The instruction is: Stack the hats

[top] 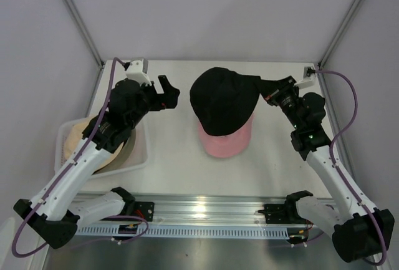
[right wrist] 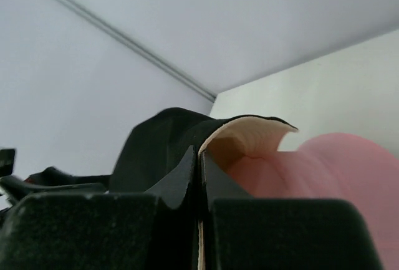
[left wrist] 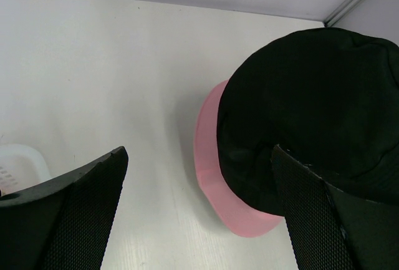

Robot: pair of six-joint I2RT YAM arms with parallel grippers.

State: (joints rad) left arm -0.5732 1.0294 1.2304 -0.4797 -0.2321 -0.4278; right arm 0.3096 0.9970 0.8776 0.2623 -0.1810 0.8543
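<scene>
A black hat (top: 221, 98) lies over a pink hat (top: 225, 139) at the middle of the table, covering most of it. My right gripper (top: 267, 92) is shut on the black hat's brim at its right edge; the right wrist view shows the brim (right wrist: 249, 134), with its beige underside, pinched between the fingers, and the pink hat (right wrist: 336, 170) beyond. My left gripper (top: 168, 92) is open and empty, left of the hats; its view shows the black hat (left wrist: 318, 108) on the pink hat (left wrist: 212, 164). A beige hat (top: 87, 139) lies in the basket under the left arm.
A white plastic basket (top: 140, 158) stands at the left edge of the table; its corner shows in the left wrist view (left wrist: 22, 164). Grey walls enclose the table at the back and both sides. A metal rail (top: 206, 211) runs along the near edge.
</scene>
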